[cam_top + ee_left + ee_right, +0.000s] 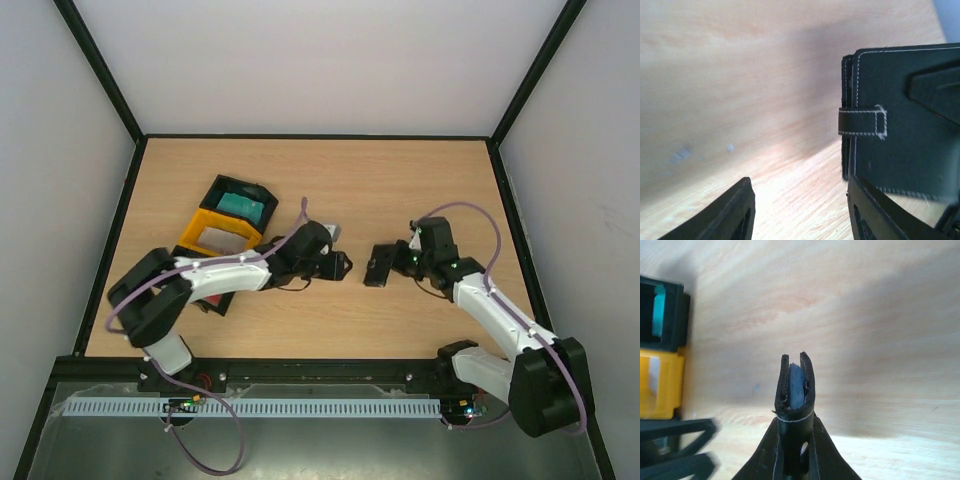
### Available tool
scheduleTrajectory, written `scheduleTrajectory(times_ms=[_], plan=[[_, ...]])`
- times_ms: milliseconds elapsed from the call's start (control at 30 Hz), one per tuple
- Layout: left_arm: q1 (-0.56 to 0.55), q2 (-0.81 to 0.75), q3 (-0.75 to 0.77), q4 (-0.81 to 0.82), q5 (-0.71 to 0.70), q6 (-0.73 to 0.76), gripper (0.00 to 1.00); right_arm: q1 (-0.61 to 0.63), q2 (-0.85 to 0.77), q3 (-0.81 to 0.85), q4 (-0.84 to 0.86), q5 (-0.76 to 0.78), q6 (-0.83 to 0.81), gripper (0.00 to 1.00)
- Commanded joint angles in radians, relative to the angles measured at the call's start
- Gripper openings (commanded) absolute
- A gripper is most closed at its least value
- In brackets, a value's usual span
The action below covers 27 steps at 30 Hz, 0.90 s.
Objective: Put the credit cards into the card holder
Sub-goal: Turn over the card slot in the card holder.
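Holding the card holder: the right gripper (pixel 398 262) was clenched on the black card holder (pixel 379 265), right of the tabletop's (pixel 400 180) middle.
Holder's pose: seen edge-on from the right wrist, its two leaves slightly parted with a bluish-grey layer between them; I could not tell whether that was a card.
Strap (pixel 862 122): wrapped across the holder's edge.
Left gripper (pixel 338 265): released, fingers spread wide, just left of the holder and apart from it.
Teal card (pixel 240 205): lying inside the black tray (pixel 262 190), left of centre.
Whitish card (pixel 222 237): lying in the yellow tray (pixel 196 226), touching the black tray's near side.
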State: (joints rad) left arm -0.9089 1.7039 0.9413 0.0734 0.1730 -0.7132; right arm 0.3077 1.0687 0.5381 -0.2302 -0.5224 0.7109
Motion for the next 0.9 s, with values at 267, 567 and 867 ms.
scheduleTrajectory(times_ms=[267, 567, 867], plan=[[0.1, -0.465, -0.127, -0.162, -0.395, 0.057, 0.77, 0.009, 0.101, 0.358, -0.543, 0.755, -0.16, 0.02], [0.167, -0.615, -0.181, -0.188, -0.389, 0.076, 0.83, 0.281, 0.379, 0.427, -0.606, 0.931, 0.017, 0.02], [0.195, -0.614, -0.187, -0.198, -0.347, 0.098, 0.89, 0.457, 0.653, 0.537, -0.369, 0.58, 0.085, 0.35]])
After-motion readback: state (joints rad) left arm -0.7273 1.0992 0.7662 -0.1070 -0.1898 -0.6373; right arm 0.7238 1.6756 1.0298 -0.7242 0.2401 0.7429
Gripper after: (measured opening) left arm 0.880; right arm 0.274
